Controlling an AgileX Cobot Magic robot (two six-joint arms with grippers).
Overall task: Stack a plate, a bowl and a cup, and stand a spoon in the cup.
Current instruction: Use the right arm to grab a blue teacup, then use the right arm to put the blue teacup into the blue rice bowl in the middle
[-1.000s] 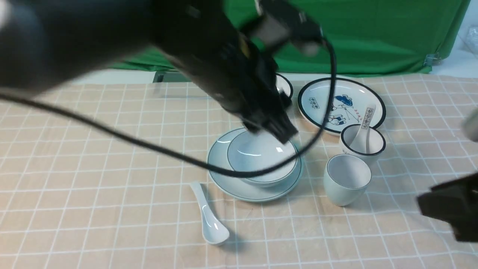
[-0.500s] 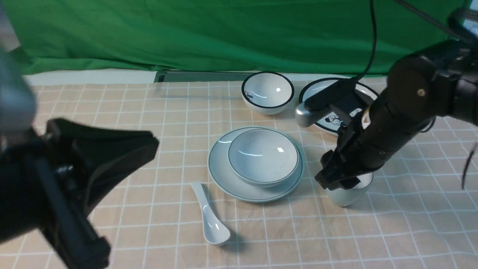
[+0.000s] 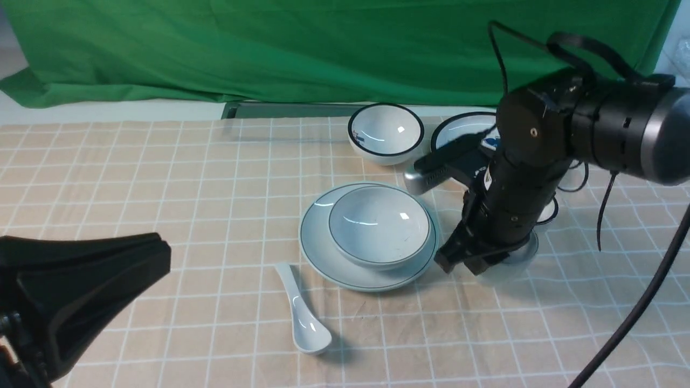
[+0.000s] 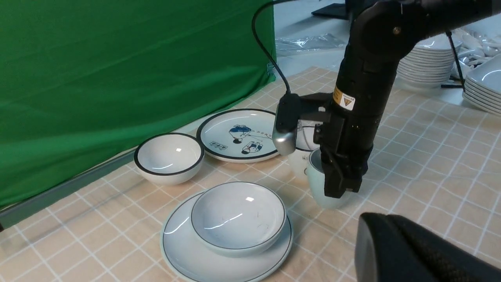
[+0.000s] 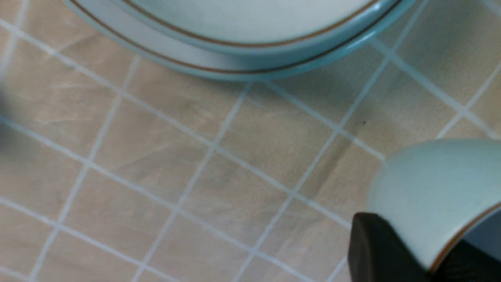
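Observation:
The pale blue-green bowl [image 3: 380,223] sits in the plate [image 3: 321,253] at mid-table; both also show in the left wrist view, bowl [image 4: 238,213] and plate [image 4: 184,246]. The plain spoon [image 3: 302,318] lies on the cloth in front of the plate, to its left. The cup [image 3: 509,264] stands to the plate's right, mostly hidden by my right gripper [image 3: 466,261]. That gripper pinches the cup's wall [image 5: 430,188], one finger outside [image 5: 375,250] and one inside the rim. My left gripper [image 3: 159,253] is shut and empty, high at the near left.
A white black-rimmed bowl [image 3: 385,132] and the cartoon plate [image 3: 458,132] stand at the back. The black-rimmed cup [image 3: 547,213] is mostly hidden behind my right arm. Green cloth hangs behind. Stacks of white plates [image 4: 434,58] stand beyond the table.
My left arm has pulled away from the bowl to the near left. My right arm has come in from the right and closed on the cup, which now looks blurred and slightly shifted.

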